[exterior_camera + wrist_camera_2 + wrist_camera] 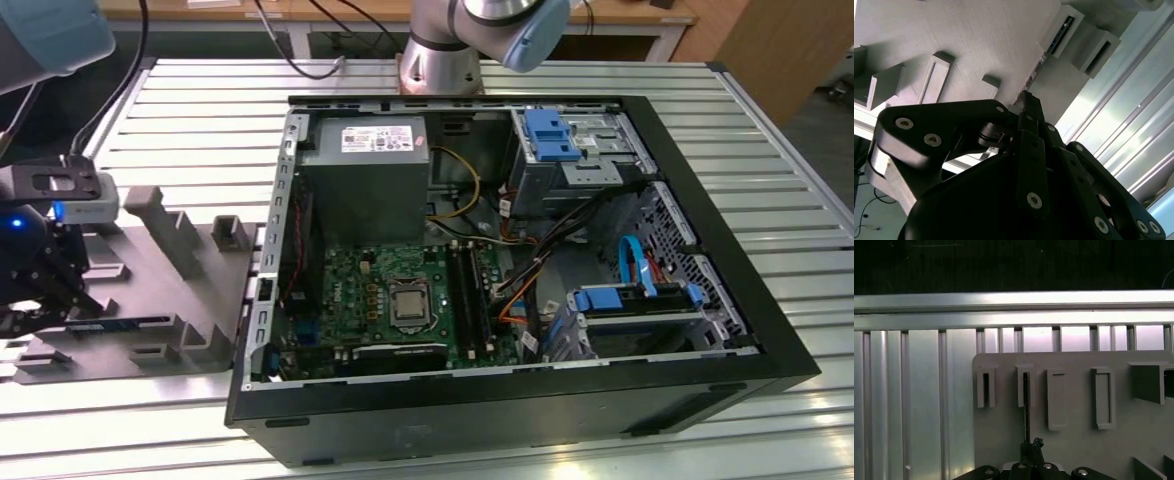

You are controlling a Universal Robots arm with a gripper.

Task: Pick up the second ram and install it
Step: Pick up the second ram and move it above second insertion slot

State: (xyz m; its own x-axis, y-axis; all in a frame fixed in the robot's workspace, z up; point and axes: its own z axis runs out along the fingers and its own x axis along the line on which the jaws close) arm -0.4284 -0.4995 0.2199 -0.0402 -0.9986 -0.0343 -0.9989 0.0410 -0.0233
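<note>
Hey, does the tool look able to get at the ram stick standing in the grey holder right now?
Likely yes: in the first wrist view the tool sits on the second ram, seemingly shut on its edge, and nothing above the grey holder blocks it.

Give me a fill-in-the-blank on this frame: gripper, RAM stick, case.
1. The black gripper grips the slim dark memory stick held in the ___ slotted fixture.
2. In the exterior view, the open black computer case lies on that view's ___ of the fixture.
3. The case's plastic drive brackets are ___.
Missing: grey; right; blue.
</note>
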